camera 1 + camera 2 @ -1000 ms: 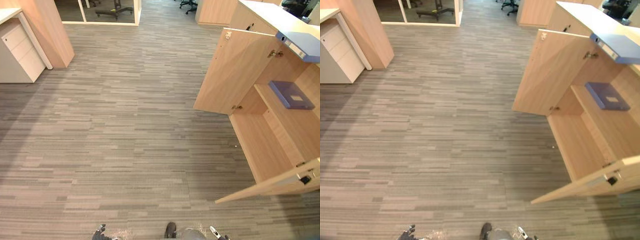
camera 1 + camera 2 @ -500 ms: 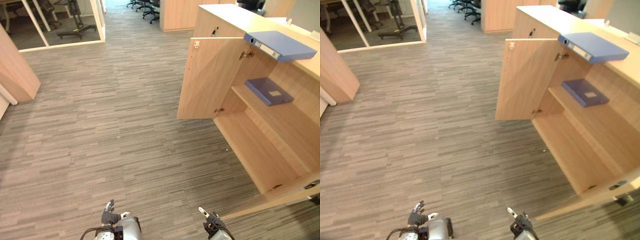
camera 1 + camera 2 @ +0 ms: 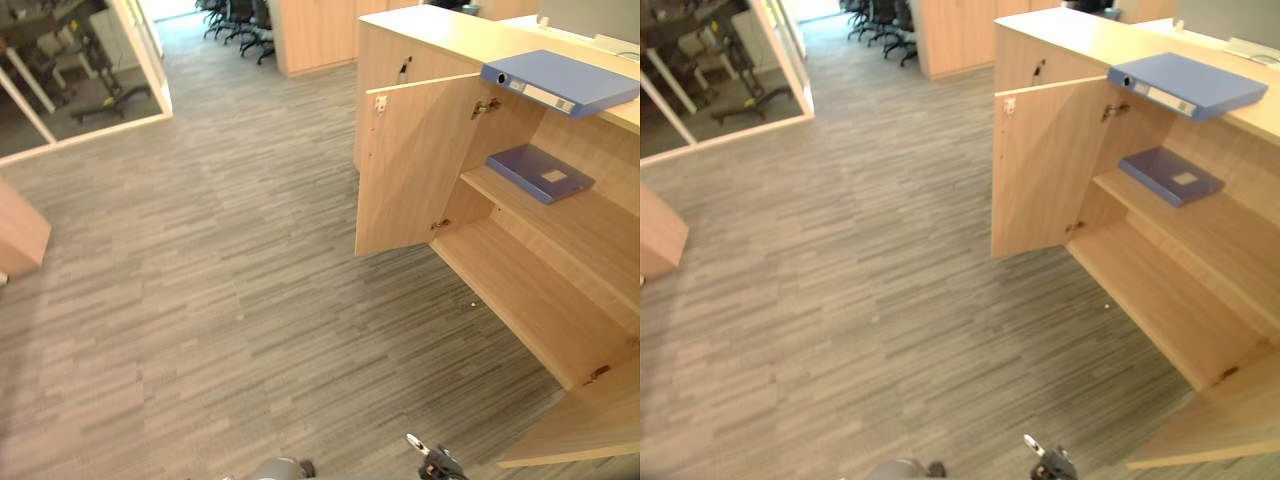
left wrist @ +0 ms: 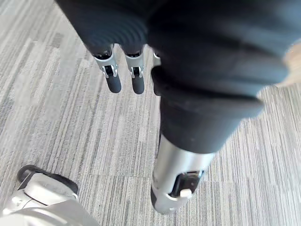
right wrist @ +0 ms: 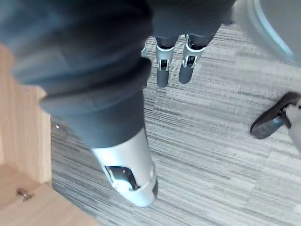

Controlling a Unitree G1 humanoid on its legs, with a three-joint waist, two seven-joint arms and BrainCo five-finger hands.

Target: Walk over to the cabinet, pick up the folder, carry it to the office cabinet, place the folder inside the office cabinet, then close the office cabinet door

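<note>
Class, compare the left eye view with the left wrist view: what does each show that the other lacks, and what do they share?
Left eye view, not the wrist view: the open office cabinet, a blue folder lying on its top, a darker folder on its upper shelf, office chairs far off. Left wrist view, not the eye view: the left hand close up, fingers straight, holding nothing. Both: the grey striped carpet.
</note>
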